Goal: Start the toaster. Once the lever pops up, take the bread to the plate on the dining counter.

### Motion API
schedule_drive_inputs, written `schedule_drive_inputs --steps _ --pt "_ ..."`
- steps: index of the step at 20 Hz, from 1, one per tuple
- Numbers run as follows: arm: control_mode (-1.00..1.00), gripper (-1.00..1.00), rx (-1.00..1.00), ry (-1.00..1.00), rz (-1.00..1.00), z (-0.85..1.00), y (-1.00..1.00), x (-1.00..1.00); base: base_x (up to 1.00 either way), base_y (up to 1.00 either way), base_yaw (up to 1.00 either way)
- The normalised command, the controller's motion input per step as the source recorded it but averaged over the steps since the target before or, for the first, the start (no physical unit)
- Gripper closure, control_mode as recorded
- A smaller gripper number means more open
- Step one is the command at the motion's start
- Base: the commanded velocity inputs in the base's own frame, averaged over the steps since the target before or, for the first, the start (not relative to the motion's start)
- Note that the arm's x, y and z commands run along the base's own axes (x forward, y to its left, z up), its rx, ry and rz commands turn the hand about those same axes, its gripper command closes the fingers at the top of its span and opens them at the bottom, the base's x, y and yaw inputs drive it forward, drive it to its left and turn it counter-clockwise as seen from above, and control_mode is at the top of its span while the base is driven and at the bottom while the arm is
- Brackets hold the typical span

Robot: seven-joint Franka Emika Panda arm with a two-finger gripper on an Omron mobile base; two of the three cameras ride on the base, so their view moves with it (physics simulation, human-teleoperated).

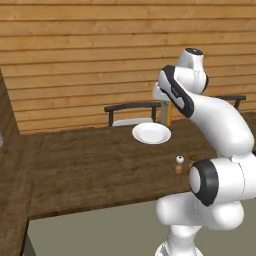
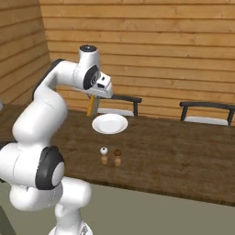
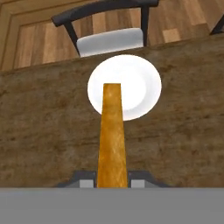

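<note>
In the left base view, the bread point(image 1: 168, 114) hangs edge-down short of the plate point(image 1: 151, 133) on the dining counter point(image 1: 100, 170). In the right base view, the gripper point(image 2: 94, 97) holds it beside the plate, not yet lowered. In the hand view, the jaws are closed on the slice, so only placing remains.

1. Plate point(image 1: 151, 133) on bench point(image 1: 100, 170), centre of left base view; upper centre in hand view point(image 3: 140, 87).
2. Bread point(image 3: 112, 135) hangs edge-on above bench, held in jaws, just before plate; lower centre of hand view.
3. Chair point(image 2: 117, 105) behind plate, beyond bench; 2nd chair point(image 2: 206, 112) at right in right base view.
4. Two shakers point(image 2: 111, 156) side by side on bench, below plate in right base view.
</note>
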Motion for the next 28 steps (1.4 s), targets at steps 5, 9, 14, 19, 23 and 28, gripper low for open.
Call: schedule_drive_inputs --steps 5,9,14,19,23,28 --pt "-1.00 1.00 0.00 0.00 0.06 -0.83 0.00 0.50 0.00 0.00 0.00" --pt "-1.00 1.00 0.05 0.00 0.05 -0.76 -0.02 0.43 0.00 0.00 0.00" --pt "-1.00 1.00 0.11 0.00 0.03 -0.22 0.00 0.69 0.00 0.00 0.00" --pt "-1.00 1.00 0.13 0.03 0.02 -0.06 0.00 0.77 0.00 0.00 0.00" --pt "-1.00 1.00 0.06 0.02 0.01 -0.26 0.00 0.52 0.00 0.00 0.00" --pt "-1.00 1.00 0.02 0.01 0.00 -0.38 -0.01 0.26 0.00 0.00 0.00"
